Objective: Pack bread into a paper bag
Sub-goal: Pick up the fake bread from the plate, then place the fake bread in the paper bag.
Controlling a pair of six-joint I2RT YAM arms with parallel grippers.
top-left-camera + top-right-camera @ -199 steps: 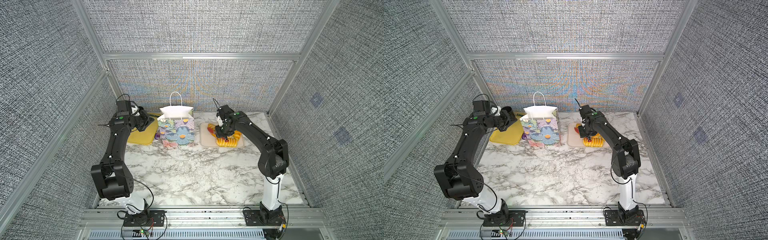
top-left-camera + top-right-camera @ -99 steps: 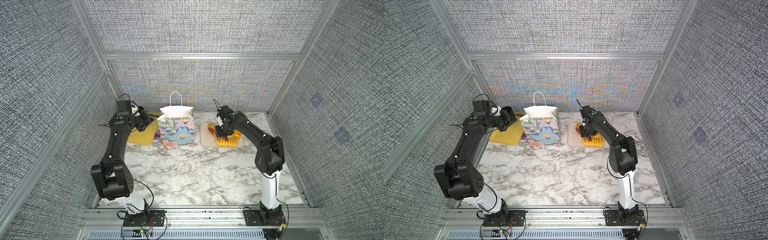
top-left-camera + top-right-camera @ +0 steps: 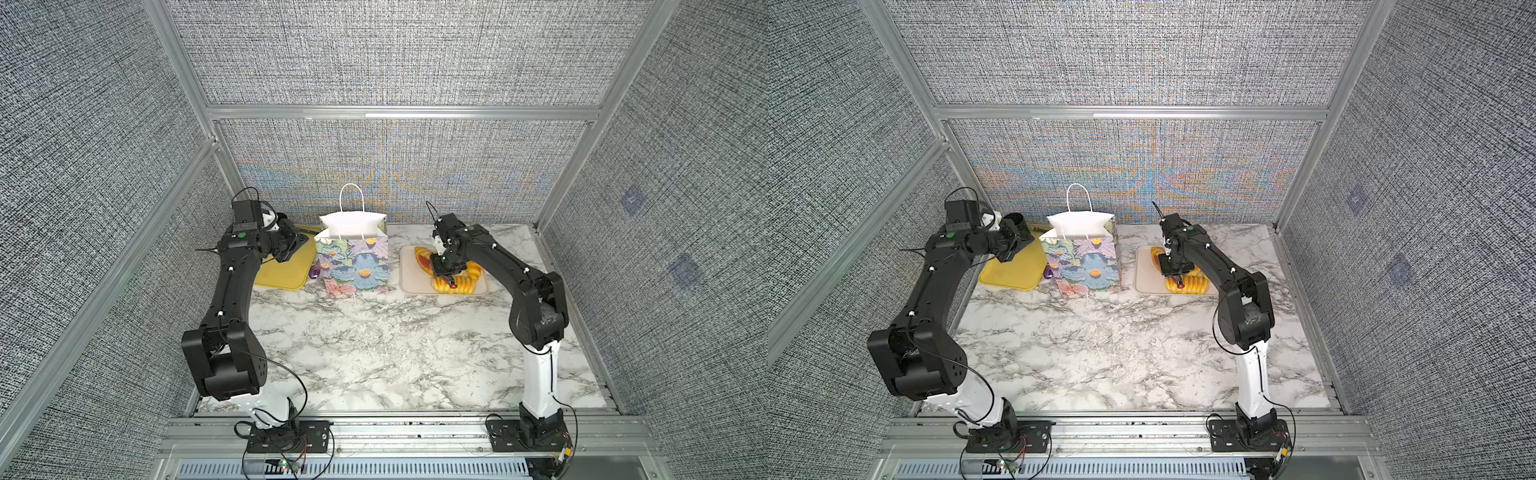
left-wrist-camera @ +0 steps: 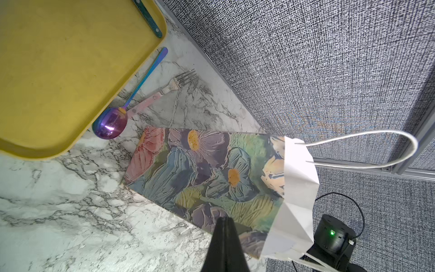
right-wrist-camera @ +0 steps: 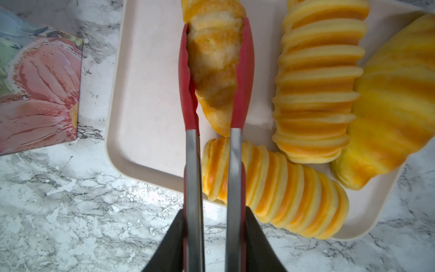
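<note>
The right end effector (image 5: 215,221) is closed narrowly on the steel arms of the red-tipped tongs (image 5: 191,164). The tongs pinch one croissant (image 5: 215,70) over the pale tray (image 5: 146,117), where the other bread pieces (image 5: 315,94) lie. The left end effector (image 4: 224,235) is fully closed and empty, near the side of the paper bag (image 4: 211,183). The bag stands upright on the counter (image 3: 374,353), between the pale tray and a yellow tray (image 4: 70,70).
</note>
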